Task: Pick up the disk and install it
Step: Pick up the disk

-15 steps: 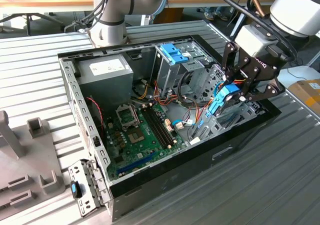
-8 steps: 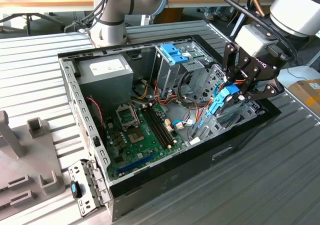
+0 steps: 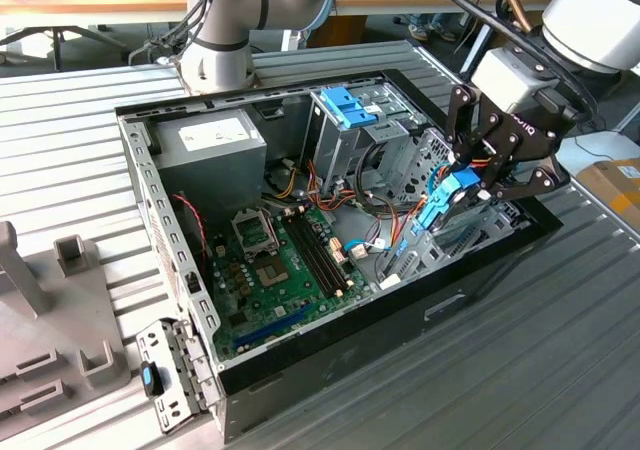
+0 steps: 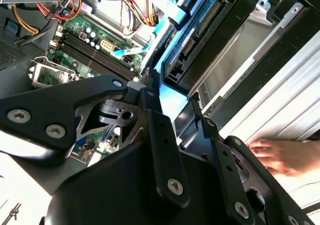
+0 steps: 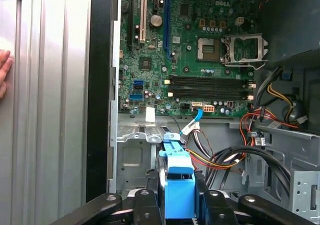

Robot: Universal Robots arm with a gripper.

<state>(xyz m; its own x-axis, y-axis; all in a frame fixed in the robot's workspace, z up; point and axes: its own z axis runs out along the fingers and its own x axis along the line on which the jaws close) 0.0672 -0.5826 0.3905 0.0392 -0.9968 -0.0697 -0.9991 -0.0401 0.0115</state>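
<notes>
Disk [image 3: 452, 198] clamped in gripper [image 3: 478, 175]: fingers [image 5: 149, 200] pressed on both sides, blue end tab [image 5: 178, 185] poking out between them in first wrist view. Looks a firm hold. Held edge-on & tilted, just above the front bay of the PC case [image 3: 330, 365], on exterior view's right; not seated yet. Directly beneath, bare metal bay floor [image 5: 131, 150]; just beside it a bundle of black, red & yellow cables [image 5: 225, 157], close to the way in. Further inside, motherboard [image 3: 290, 260] lying flat on the case bottom, then grey drive cage [image 3: 352, 105] w/ blue latch toward the back. Outside the case wall, a person's hand [image 4: 282, 156] resting on the ribbed table [image 3: 560, 350]. Judging the step as lining up for insertion, approx halfway thru the task. To do it well: keep rails square to the bay guides, no twist; go slow & straight; keep the clamp tight so the tab can't slip; hold clear of those cables so nothing gets pinched underneath; mind the hand near the wall.
</notes>
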